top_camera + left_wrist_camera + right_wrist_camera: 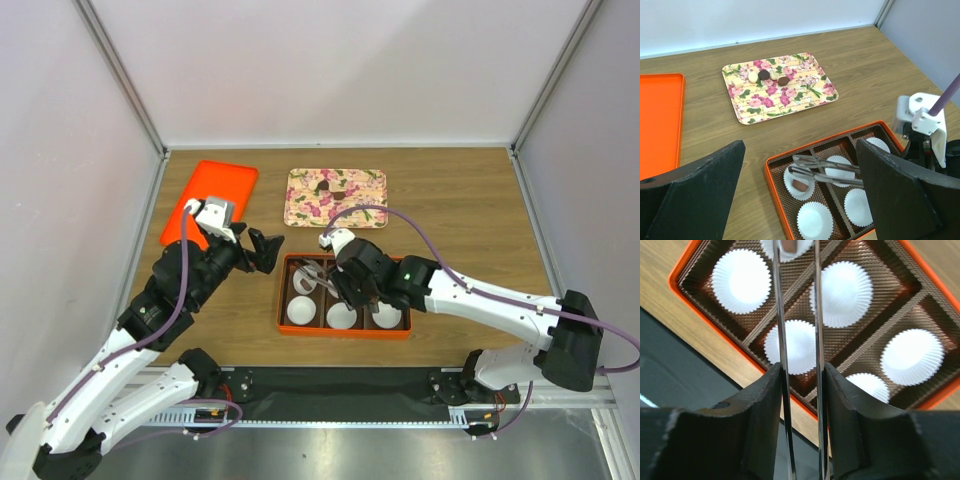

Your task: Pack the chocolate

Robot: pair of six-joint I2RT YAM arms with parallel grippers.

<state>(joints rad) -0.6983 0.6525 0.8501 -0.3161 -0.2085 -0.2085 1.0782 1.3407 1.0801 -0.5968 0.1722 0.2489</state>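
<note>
The tongs (830, 176) are gripped tight in the right gripper (801, 374), and their tips stand only a little way apart. One chocolate (800, 185) is seen lying in a paper cup (808, 194) in the far left part of the orange box (345, 334), right by the tips. Whether it is touched by the tips cannot be told. The other chocolates (783, 80) are found on the flowered tray (805, 97), well apart from the box.

The step in hand looks like letting go. To do it well, the tongs should be opened slowly, so the chocolate is not flicked out. Then they should be lifted straight up, so the thin cup is not dragged or tipped. The box rim should be cleared before the tongs are swung toward the tray.

The left gripper (266, 250) is spread wide with nothing in it, just beside the left edge of the box. It should be kept out of the way.
</note>
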